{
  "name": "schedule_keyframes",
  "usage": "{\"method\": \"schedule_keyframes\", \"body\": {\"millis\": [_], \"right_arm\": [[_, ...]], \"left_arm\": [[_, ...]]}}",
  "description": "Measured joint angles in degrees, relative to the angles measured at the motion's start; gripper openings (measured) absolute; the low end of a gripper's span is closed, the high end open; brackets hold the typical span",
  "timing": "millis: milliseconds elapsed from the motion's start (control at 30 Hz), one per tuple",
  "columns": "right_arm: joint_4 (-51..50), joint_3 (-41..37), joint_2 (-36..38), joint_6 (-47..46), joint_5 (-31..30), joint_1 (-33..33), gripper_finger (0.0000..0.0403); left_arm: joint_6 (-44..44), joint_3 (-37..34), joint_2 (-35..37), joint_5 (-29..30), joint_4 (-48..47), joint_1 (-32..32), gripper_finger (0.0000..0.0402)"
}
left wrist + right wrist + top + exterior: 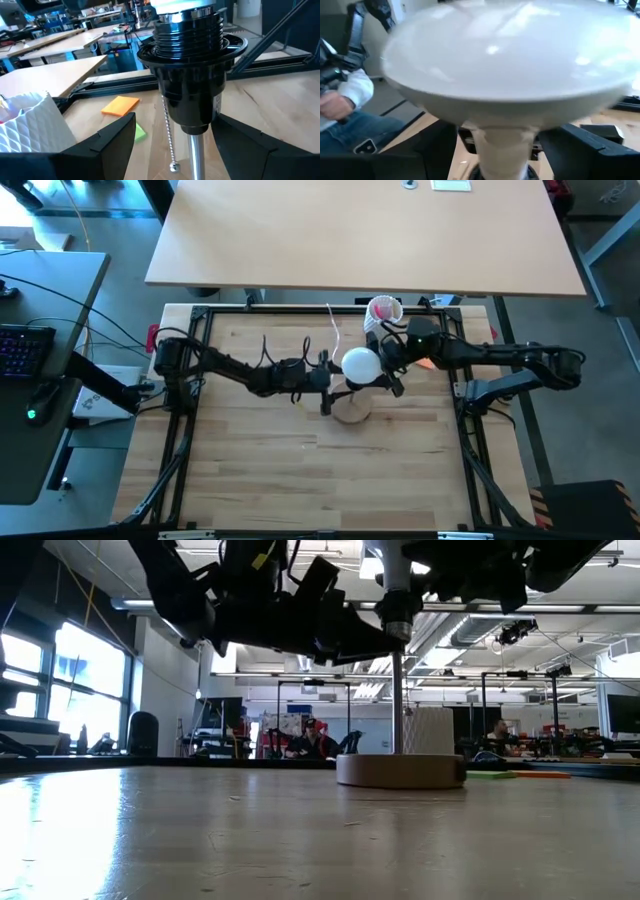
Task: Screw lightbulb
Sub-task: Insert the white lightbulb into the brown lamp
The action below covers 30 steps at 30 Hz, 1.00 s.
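The white lightbulb [360, 365] stands upright with its silvery base [186, 17] in the top of the black socket [190, 75]. The socket sits on a metal rod [397, 705] rising from the round wooden stand [400, 770]. A bead chain [169, 140] hangs beside the rod. My left gripper [328, 385] comes level from the table's left. It is open, with its fingers [100, 145] on either side of the socket's lower end, a gap showing on one side. My right gripper [382, 367] comes from the right and is open around the bulb. My right gripper has the lightbulb between its two open fingers [585, 145], coming level from the table's right. The fingers show on either side of the bulb's narrow neck [502, 145]. The bulb is upright, its base in the socket.
A white perforated cup [383, 310] with pink contents stands just beyond the stand, close to my right arm. It also shows in the left wrist view [30, 125]. An orange pad [120, 106] and a green piece [139, 132] lie on the wooden table [400, 470]. A black frame [190, 315] edges it.
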State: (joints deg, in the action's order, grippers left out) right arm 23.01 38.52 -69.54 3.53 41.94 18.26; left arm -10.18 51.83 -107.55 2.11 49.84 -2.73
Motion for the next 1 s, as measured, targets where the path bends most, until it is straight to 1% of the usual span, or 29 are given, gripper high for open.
{"method": "schedule_keyframes", "body": {"millis": [167, 267, 367, 533, 600, 700, 800, 900, 1000], "right_arm": [[0.1, 0.0, -0.9, -1.2, 3.5, 1.4, 0.0262], [0.8, 0.0, -2.0, -1.2, 4.0, 1.4, 0.0249], [1.6, 0.0, -2.7, -1.1, 4.1, 1.4, 0.0220], [2.0, 0.0, -2.8, -1.0, 3.9, 1.8, 0.0153], [1.8, 0.0, -2.8, -1.1, 4.0, 2.2, 0.0140], [1.8, 0.0, -2.8, -2.0, 3.4, 2.1, 0.0140], [1.7, 0.0, -2.8, -2.5, 2.0, 1.9, 0.0140], [0.7, 0.0, -2.5, -2.4, -0.8, 1.0, 0.0140], [-1.7, 0.1, -1.4, -1.6, -6.1, -0.3, 0.0140]], "left_arm": [[0.0, 0.0, 0.0, -3.4, 0.3, -1.5, 0.0255], [0.0, 0.0, 0.0, -4.4, 0.4, -2.1, 0.0255], [0.0, 0.0, 0.0, -4.8, 0.3, -2.3, 0.0255], [0.0, 0.0, 0.0, -5.0, 0.1, -2.3, 0.0255], [-0.1, 0.0, 0.0, -5.5, 0.1, -2.3, 0.0250], [-0.2, 0.0, 0.0, -5.7, 0.0, -2.3, 0.0230], [-0.5, 0.0, 0.0, -5.8, -0.1, -2.3, 0.0195], [-0.7, 0.0, 0.0, -4.7, -0.5, -2.3, 0.0159], [-2.0, 0.0, 0.0, -3.2, -0.8, -1.9, 0.0130]]}}
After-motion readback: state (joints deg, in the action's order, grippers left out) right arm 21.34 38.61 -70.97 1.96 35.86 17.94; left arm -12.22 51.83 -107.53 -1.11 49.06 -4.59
